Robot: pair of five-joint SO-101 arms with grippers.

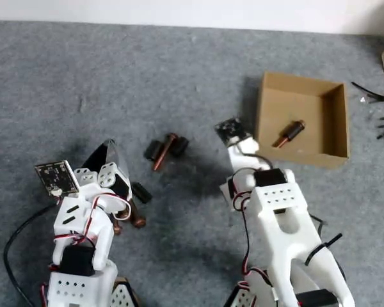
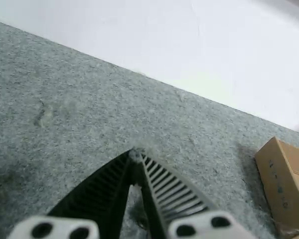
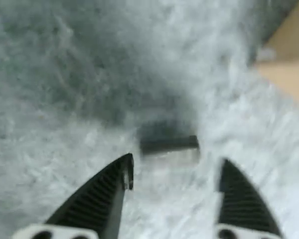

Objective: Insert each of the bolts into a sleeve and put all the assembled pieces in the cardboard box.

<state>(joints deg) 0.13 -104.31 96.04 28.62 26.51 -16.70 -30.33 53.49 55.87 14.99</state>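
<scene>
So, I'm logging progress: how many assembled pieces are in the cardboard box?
1. A bolt in its sleeve lies mid-floor in the cardboard box; its near wall may hide a strip.

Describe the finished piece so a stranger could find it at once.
Find the cardboard box toward the table's right. Inside lies one assembled piece, a copper bolt sticking out of a black sleeve. The other bolts and sleeves lie loose on the grey mat.

Mottled grey felt table covering [image 1: 83, 77]; plain tan cardboard box [image 1: 313, 105] beside the right gripper [image 3: 177, 160]; copper-coloured metal bolt [image 1: 163, 152] between two black cylindrical sleeves [image 1: 152, 150]; gripper fingers [image 3: 104, 194] black, ribbed; arm shells [image 1: 278, 204] white.
</scene>
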